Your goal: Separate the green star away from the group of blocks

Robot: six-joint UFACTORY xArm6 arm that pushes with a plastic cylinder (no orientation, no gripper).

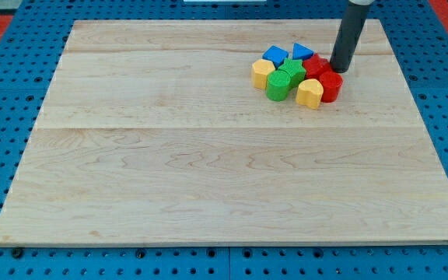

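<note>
Right now my tip, a bare dark rod end with no claw to open or close, touches the red wooden blocks at the cluster's three o'clock edge. At nine o'clock from it, mid-cluster, sits the green wooden star. Probably light, rigid and slippery; push its flank.

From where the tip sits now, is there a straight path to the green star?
Probably not. My tip sits at the cluster's right edge, and a red block lies between it and the green star, so a straight push would move that first.
</note>
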